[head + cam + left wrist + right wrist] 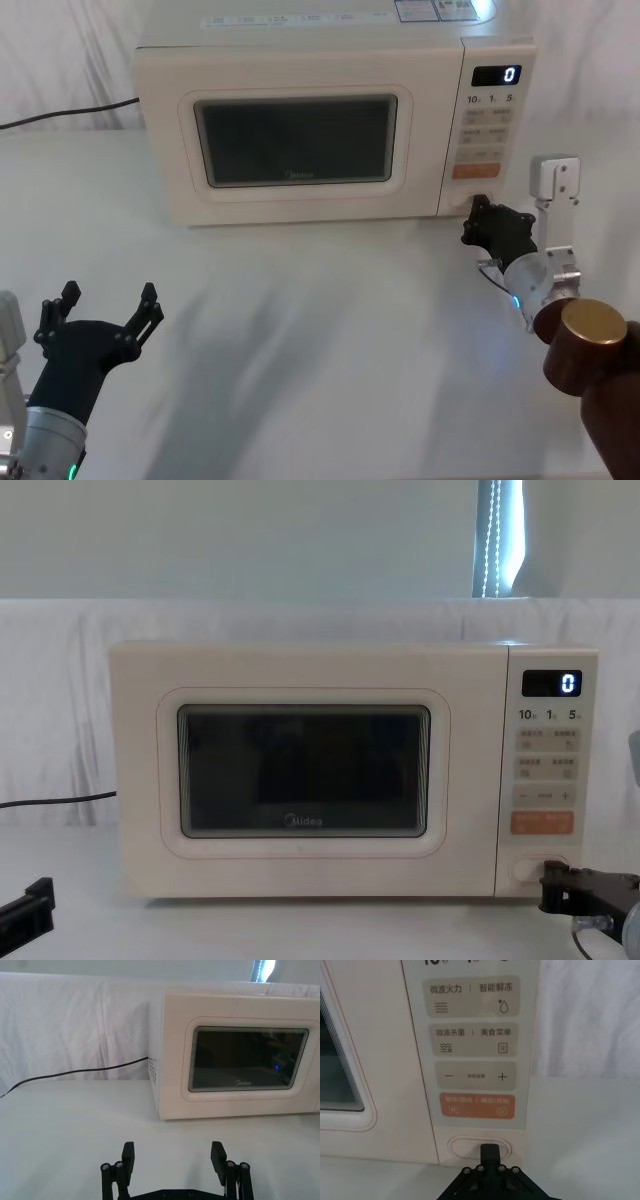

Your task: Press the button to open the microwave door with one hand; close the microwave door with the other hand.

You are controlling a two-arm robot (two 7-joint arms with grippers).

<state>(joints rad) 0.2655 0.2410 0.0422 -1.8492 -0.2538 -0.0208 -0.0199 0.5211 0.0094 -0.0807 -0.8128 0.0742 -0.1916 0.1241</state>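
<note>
The cream microwave door (290, 140) with its dark window (300, 770) is closed flush. My right gripper (478, 208) is shut, and its tip (489, 1152) rests against the wide blank cream button (470, 1146) at the foot of the control panel. In the chest view the gripper (552, 878) meets the button (528, 868) from the right. My left gripper (108, 305) hangs open and empty over the table at the near left, well short of the door (250, 1060). Its two fingers (129, 1156) point at the microwave's left front corner.
The orange button (476, 1105) and the printed keys sit above the blank button, under a display reading 0 (566, 683). A black power cable (75, 1072) trails left behind the microwave. White table (320, 330) spreads in front.
</note>
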